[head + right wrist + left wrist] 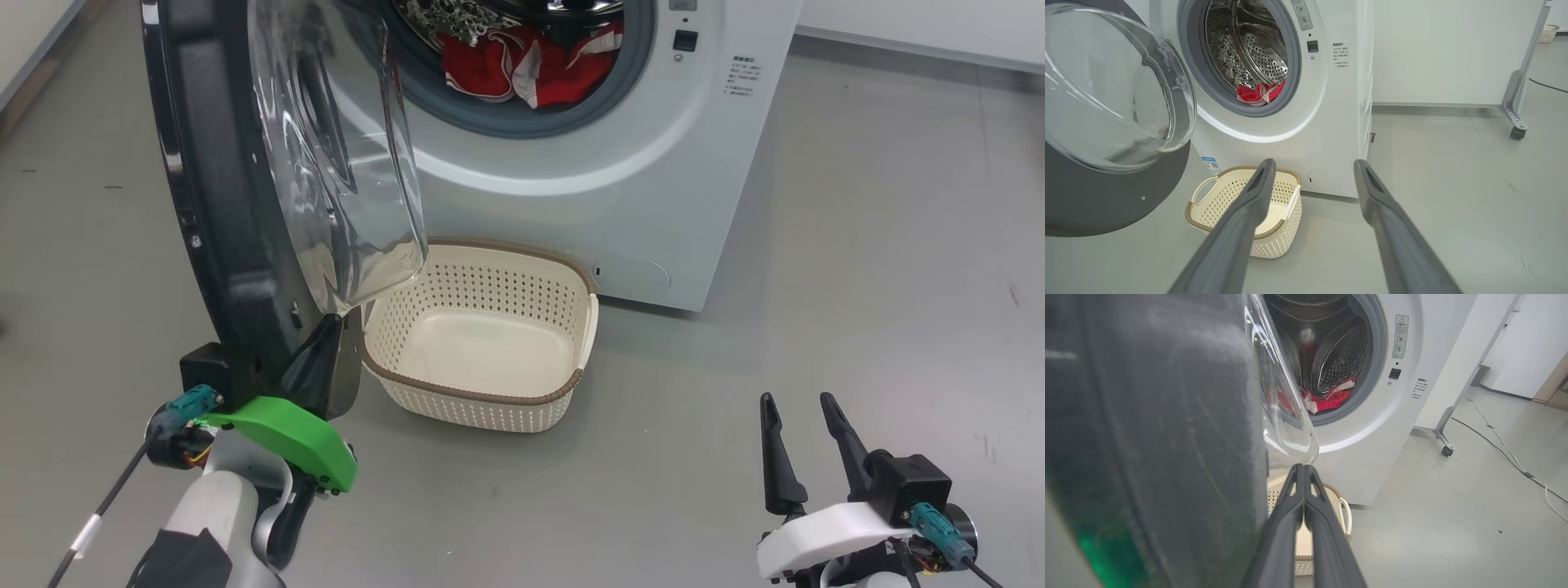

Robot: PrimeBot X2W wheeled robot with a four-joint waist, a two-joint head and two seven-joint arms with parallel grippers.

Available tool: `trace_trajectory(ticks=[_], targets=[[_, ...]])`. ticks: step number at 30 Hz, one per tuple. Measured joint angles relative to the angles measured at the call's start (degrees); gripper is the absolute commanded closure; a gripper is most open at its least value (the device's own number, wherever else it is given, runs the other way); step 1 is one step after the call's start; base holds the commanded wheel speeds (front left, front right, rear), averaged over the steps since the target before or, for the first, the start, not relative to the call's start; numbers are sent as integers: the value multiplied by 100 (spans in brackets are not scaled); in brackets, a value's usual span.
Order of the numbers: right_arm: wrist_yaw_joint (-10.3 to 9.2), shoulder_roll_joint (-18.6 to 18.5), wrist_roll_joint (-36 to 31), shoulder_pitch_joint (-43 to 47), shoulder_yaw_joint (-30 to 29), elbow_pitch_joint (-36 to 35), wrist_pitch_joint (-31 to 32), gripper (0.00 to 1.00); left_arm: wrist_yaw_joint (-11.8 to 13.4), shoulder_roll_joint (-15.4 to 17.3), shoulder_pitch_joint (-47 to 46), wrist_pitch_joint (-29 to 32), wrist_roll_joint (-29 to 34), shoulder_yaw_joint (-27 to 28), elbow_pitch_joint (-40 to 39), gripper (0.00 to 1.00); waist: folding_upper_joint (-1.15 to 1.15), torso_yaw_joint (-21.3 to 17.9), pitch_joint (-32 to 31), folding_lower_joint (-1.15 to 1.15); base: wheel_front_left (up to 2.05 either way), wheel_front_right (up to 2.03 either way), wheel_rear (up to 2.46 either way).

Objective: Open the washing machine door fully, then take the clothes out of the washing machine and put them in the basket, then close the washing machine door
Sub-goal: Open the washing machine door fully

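The jaws of the left gripper [1303, 467] are pressed together beside the open washing machine door [220, 204]; the right gripper [797, 400] is spread, empty. Red clothes [490, 69] are seen in the drum [1241, 41].

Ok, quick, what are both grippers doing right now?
Left gripper: closed, holding nothing, beside the washing machine door.
Right gripper: open, empty.

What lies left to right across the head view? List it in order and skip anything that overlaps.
washing machine door → basket → right gripper. Left out: the left gripper, which sits at the door's lower edge, and the clothes, which lie above the basket.
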Motion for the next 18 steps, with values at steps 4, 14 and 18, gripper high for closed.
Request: trace_trajectory(ticks=[4, 14, 18], targets=[[24, 1, -23, -5, 54, 12, 0, 0, 0, 19, -22, -54, -52, 104, 34, 100, 0, 172, 54, 0, 0, 0, 0], [47, 7, -192, -141, 268, 87, 0, 0, 14, 322, -131, -202, -301, 633, 68, 100, 0, 322, 390, 0, 0, 0, 0], [40, 7, -246, -221, 301, 122, 0, 0, 38, 498, -191, -269, -452, 937, 131, 100, 0, 337, 601, 0, 0, 0, 0]])
